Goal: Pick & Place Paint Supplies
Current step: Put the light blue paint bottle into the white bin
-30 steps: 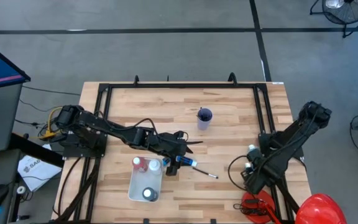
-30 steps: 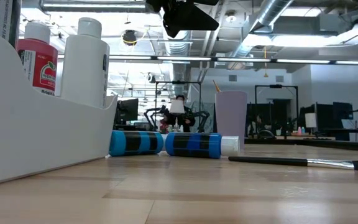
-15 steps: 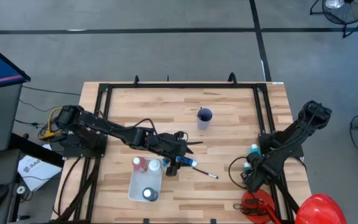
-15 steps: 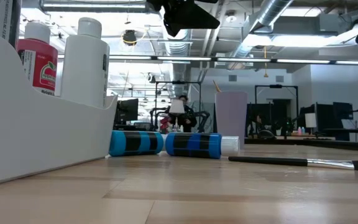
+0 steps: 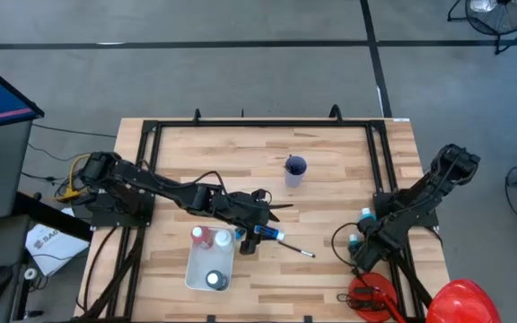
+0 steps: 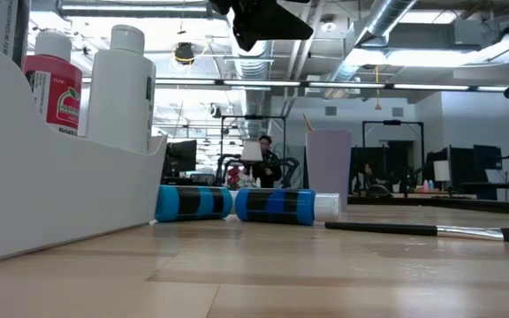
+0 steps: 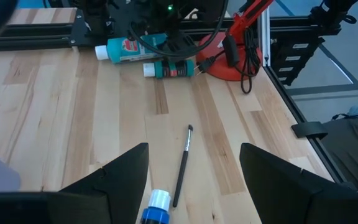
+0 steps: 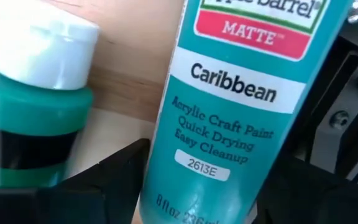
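Right gripper (image 8: 191, 186) pressed close over teal bottle (image 8: 241, 106), fingers spread either side, not yet closed; green bottle (image 8: 30, 99) lying just beside. Best to centre on the teal body, clear of the neighbour's cap, before closing. Both lie at the table's right edge (image 5: 363, 229) near the frame. Left gripper (image 7: 191, 180) open, empty, hovering over blue bottles (image 6: 237, 204) and brush (image 7: 181, 166). White tray (image 5: 209, 265) beyond, red and white bottles inside.

pale butcher-block wooden table top (image 5: 330, 179) is showing a smooth satin finish; white plastic tray (image 6: 51, 199) is looking matt; teal plastic paint bottle (image 8: 241, 106) is appearing glossy.
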Robot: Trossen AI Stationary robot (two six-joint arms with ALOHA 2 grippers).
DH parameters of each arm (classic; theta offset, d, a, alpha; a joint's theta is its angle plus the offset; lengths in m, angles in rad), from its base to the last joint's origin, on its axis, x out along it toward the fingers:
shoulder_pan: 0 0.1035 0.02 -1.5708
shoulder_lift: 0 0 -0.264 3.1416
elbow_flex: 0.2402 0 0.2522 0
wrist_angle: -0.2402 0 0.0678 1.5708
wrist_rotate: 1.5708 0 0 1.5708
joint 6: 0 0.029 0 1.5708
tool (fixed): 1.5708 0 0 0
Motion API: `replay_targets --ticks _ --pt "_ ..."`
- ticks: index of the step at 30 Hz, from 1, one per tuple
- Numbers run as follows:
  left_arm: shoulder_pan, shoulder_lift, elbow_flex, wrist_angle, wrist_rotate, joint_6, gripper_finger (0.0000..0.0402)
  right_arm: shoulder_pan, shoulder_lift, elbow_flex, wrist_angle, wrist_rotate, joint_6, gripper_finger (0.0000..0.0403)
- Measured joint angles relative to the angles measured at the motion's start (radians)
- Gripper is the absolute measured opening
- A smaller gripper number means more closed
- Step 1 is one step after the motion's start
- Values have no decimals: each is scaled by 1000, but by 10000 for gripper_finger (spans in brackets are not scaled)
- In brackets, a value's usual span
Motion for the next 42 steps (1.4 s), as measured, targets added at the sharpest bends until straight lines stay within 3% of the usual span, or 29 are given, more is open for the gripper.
replay_targets --ticks 14,19,26,34,42 --pt "0 0 0 3 -2 0 246 3 4 2 1 13 -1 210" --pt "4 0 0 10 -2 0 246 23 10 61 -87 125 -43 186" --pt "4 0 0 11 -2 -4 246 32 8 145 -222 208 -56 197" --pt "-16 0 -79 12 2 -101 246 31 7 202 -224 312 -116 187" --pt "3 -11 -105 67 -1 -93 246 29 6 287 -221 451 -206 194"
